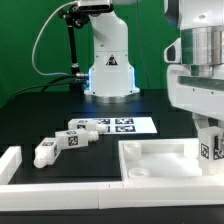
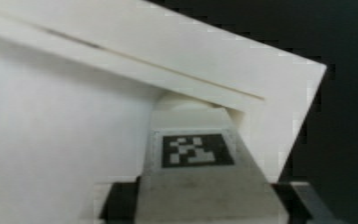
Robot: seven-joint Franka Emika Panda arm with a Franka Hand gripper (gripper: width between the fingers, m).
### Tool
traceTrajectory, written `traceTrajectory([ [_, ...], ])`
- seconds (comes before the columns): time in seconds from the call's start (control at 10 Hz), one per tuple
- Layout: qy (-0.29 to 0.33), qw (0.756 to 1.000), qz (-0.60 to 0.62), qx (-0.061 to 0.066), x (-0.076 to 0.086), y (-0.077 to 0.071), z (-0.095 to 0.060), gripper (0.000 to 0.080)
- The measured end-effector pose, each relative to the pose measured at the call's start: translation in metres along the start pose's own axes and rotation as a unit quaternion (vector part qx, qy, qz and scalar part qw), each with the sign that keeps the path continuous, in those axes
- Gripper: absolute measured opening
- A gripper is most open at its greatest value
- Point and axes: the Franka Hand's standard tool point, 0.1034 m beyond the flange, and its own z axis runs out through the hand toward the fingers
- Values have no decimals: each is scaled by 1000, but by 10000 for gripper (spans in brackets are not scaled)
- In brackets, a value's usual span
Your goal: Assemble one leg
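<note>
My gripper [image 1: 210,135] is at the exterior view's right, shut on a white leg [image 1: 212,150] that has a black-and-white tag on its side. It holds the leg upright at the right corner of the large white tray-shaped part [image 1: 160,158]. In the wrist view the leg [image 2: 199,150] sits between the dark fingers [image 2: 133,202] of the gripper [image 2: 208,208], and its far end meets the corner of the tray-shaped part [image 2: 69,120]. I cannot tell whether the leg's end is seated in the corner. Several other legs [image 1: 68,140] lie loose at the left.
The marker board [image 1: 128,126] lies behind the tray-shaped part, in front of the robot base [image 1: 108,70]. A white L-shaped rail [image 1: 12,165] runs along the front left and front edge. One loose leg [image 1: 45,153] lies close to that rail.
</note>
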Motion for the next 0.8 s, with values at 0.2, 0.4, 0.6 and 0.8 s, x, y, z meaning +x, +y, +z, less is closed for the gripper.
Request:
traceTrajectory([
  [0.2, -16, 984, 175, 9, -2, -3, 0, 285],
  [0.4, -18, 975, 220, 10, 1, -2, 1, 285],
  [0.6, -13, 962, 272, 9, 6, -1, 1, 285],
  [0.8, -10, 962, 271, 10, 8, 0, 0, 286],
])
